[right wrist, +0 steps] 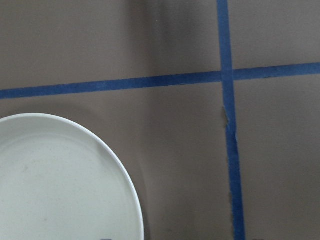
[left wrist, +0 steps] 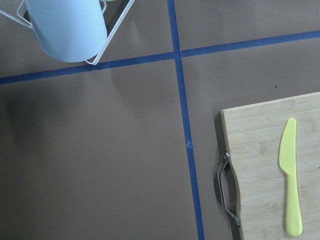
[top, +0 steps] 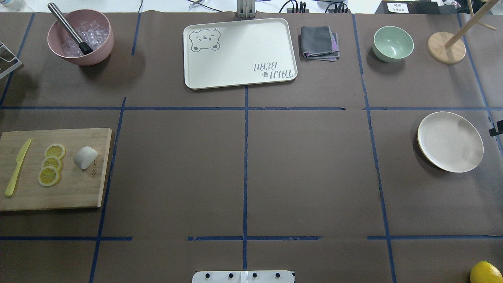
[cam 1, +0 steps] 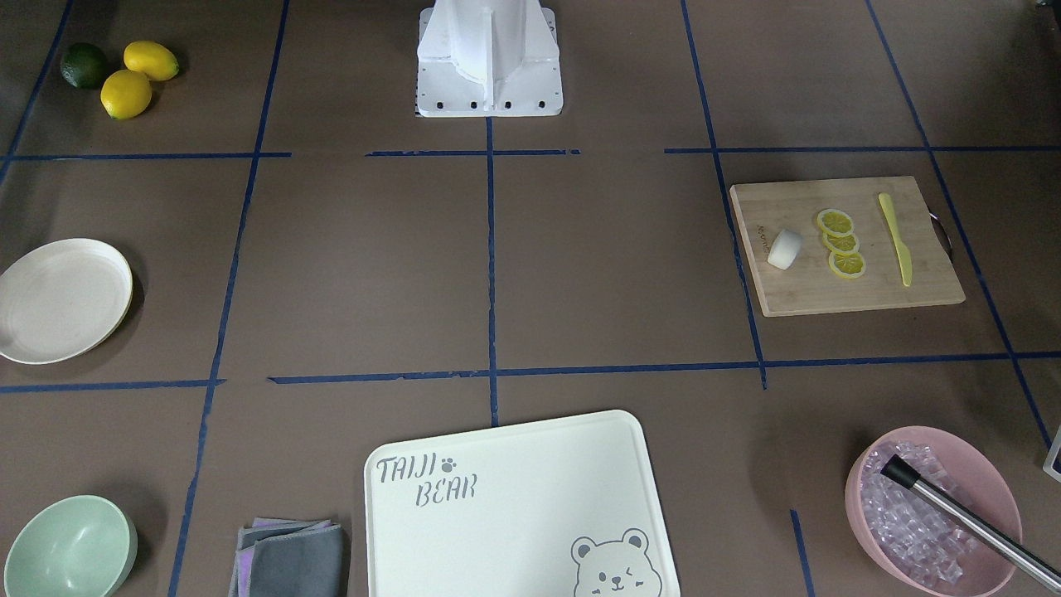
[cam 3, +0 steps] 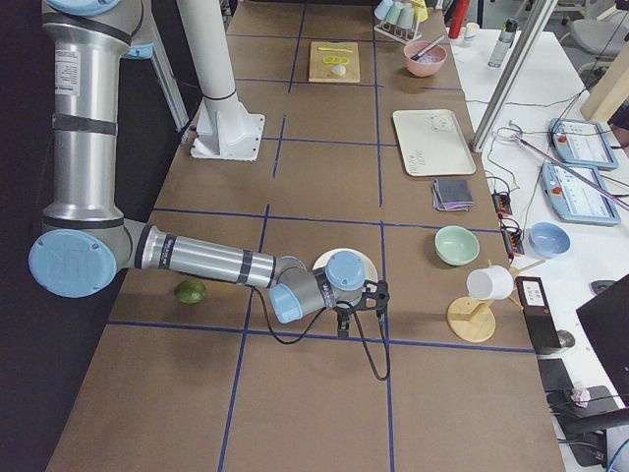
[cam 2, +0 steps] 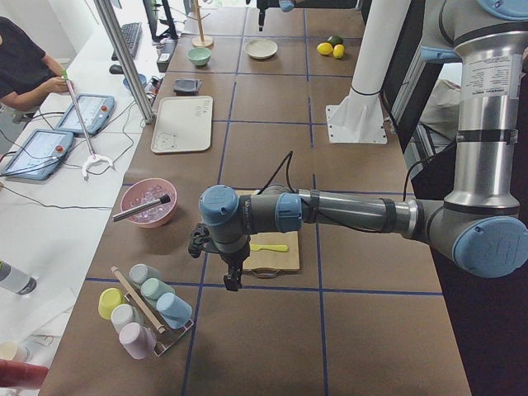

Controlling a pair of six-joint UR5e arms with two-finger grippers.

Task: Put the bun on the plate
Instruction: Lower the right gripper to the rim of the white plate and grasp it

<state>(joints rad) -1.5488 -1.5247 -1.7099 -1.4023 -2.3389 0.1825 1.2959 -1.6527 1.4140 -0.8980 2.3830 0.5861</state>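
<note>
Nearest, bear board point(cam 1: 514, 497) reads "TAIJI BEAR"; bun point(cam 1: 785, 249) on wooden board point(cam 1: 829, 292), axis 1–7 o'clock; left fingers point(cam 2: 233, 282), right fingers point(cam 3: 341, 326): cannot tell.

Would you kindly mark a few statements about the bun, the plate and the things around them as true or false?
1. The bun lies on the wooden cutting board. True.
2. The bun is already on the plate. False: it is on the board, at the opposite end of the table from the plate.
3. Three lemon slices lie between the bun and the yellow knife. True.
4. The grey cloth lies on the bear tray. False: it lies on the table beside the tray.
</note>
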